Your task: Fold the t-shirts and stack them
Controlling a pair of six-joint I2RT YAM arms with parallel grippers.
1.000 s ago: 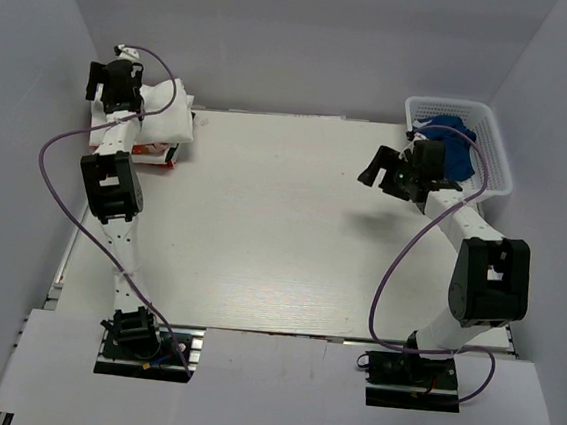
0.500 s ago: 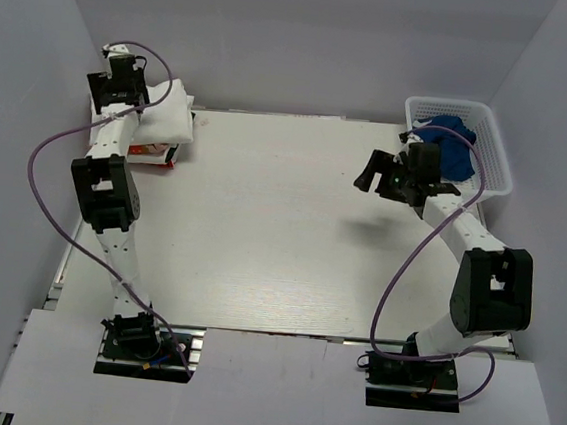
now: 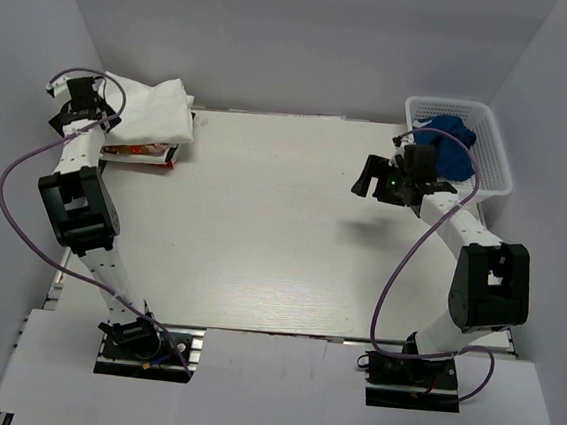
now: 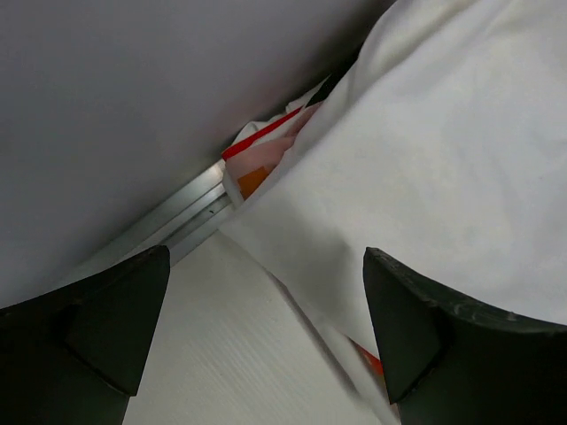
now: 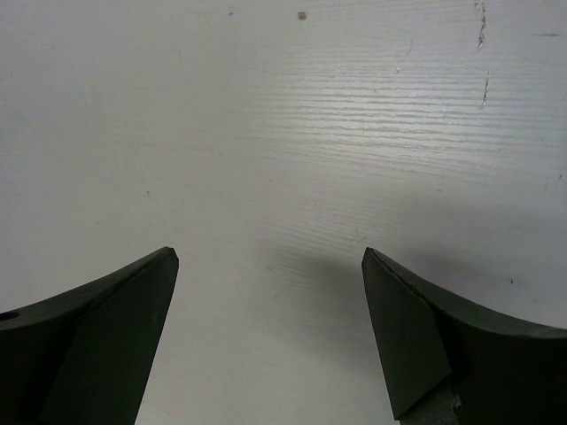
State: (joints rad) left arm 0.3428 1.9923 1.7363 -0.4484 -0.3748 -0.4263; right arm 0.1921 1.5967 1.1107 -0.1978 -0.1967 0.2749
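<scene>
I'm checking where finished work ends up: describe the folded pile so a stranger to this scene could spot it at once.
Start at the table and go to its far left corner, by the back wall. There lies the pile of t-shirts, a folded white one on top with red and orange edges showing beneath. Unlike the blue cloth in the white basket, it lies folded and stacked.

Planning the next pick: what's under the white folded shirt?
A red and orange printed edge peeks out under the white shirt; the rest of that layer is covered.
</scene>
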